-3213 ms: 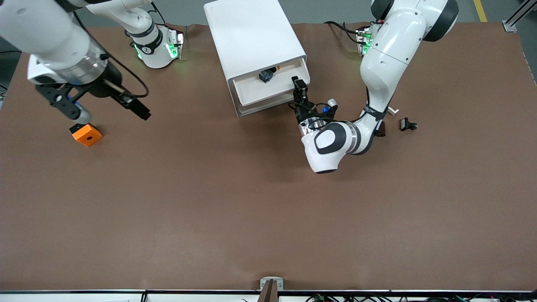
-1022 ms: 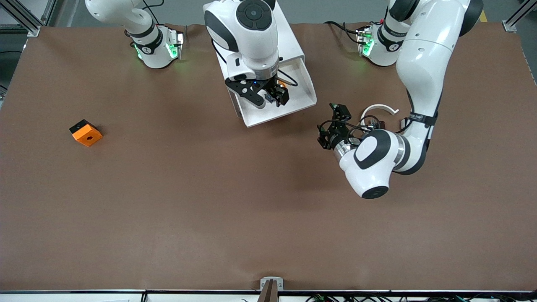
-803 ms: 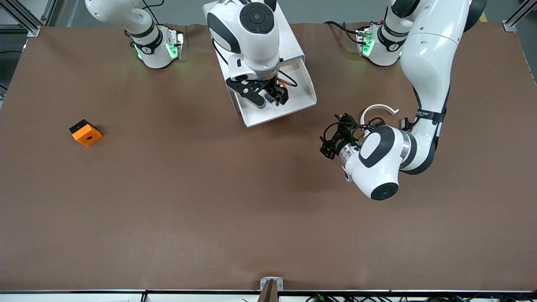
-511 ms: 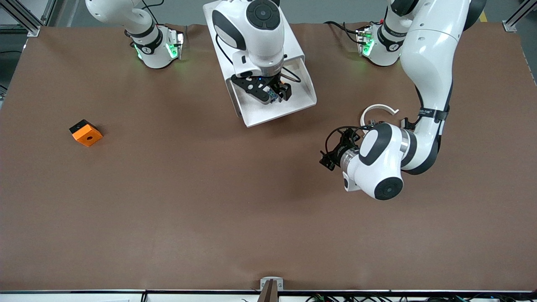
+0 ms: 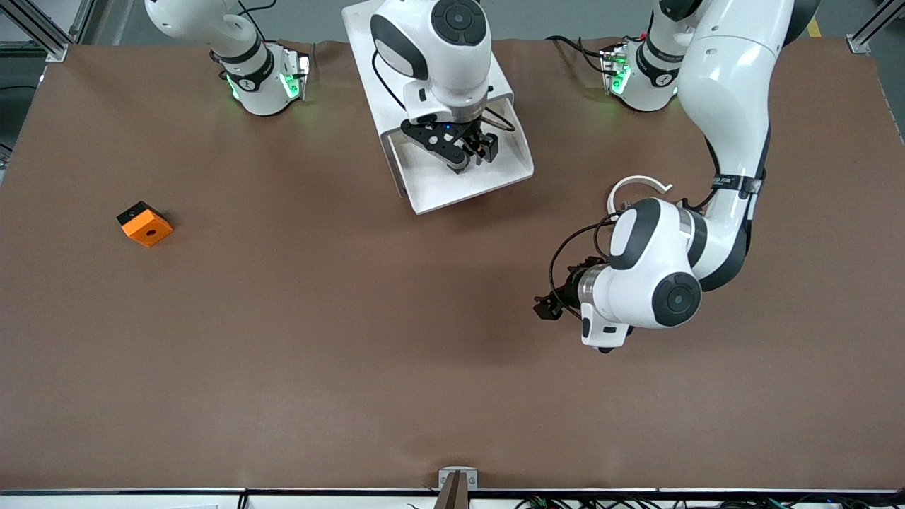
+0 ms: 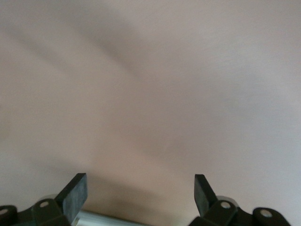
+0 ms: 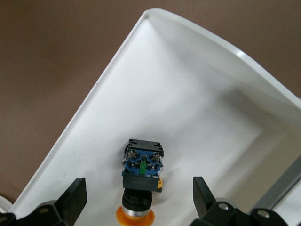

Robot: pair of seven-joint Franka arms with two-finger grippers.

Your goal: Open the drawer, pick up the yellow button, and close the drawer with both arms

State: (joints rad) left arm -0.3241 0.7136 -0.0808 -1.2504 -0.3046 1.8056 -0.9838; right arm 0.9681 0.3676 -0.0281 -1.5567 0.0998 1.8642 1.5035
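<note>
The button (image 7: pixel 141 176) is seen lying on the floor of the pulled-out drawer (image 5: pixel 512 159), untouched. The right claw (image 7: pixel 139 197) is held over it, spread wide and empty. The left claw (image 6: pixel 141 197) is kept over bare bench (image 5: pixel 283 318), likewise wide and empty.

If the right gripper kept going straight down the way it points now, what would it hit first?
Most likely the small push-button with the orange-yellow cap and blue base, lying on the floor of the open white drawer tray. It sits between the open fingers of the right gripper, though the remaining depth is unclear.
</note>
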